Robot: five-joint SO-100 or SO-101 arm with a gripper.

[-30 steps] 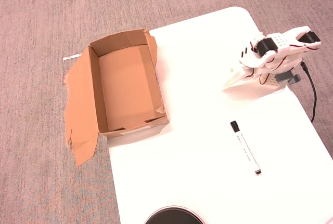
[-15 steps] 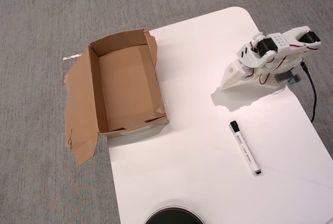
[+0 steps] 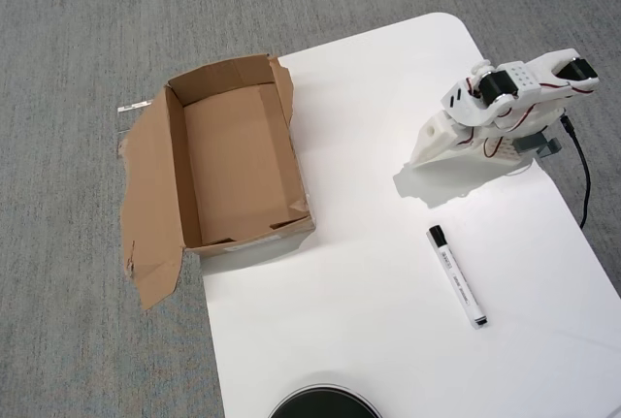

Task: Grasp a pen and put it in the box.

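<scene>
- Grey carpet fills the whole left and top of the overhead view, running under everything.
- The white counter takes the right half, with a rounded corner up top and its left edge slanting down the frame.
- The box sits open at the counter's upper left corner, hanging partly off over the carpet; it's empty inside, bare brown floor showing.
- Its wide flap is splayed flat to the left over the carpet, with ragged edges.
- The arm, white with black motors, is folded low at the counter's right edge, throwing a shadow just below itself.
- A black cable trails down from the arm's right side along the counter edge.
- A dark round object peeks in at the bottom edge, cut off by the frame.
- The tool points down-left from the arm; it reads as one solid white wedge, so I cannot tell whether the jaws are apart or together. It carries nothing.
- The pen lies flat on the counter below the tool, clear of it, black cap toward the top, tip toward lower right, and well apart from the box.
</scene>
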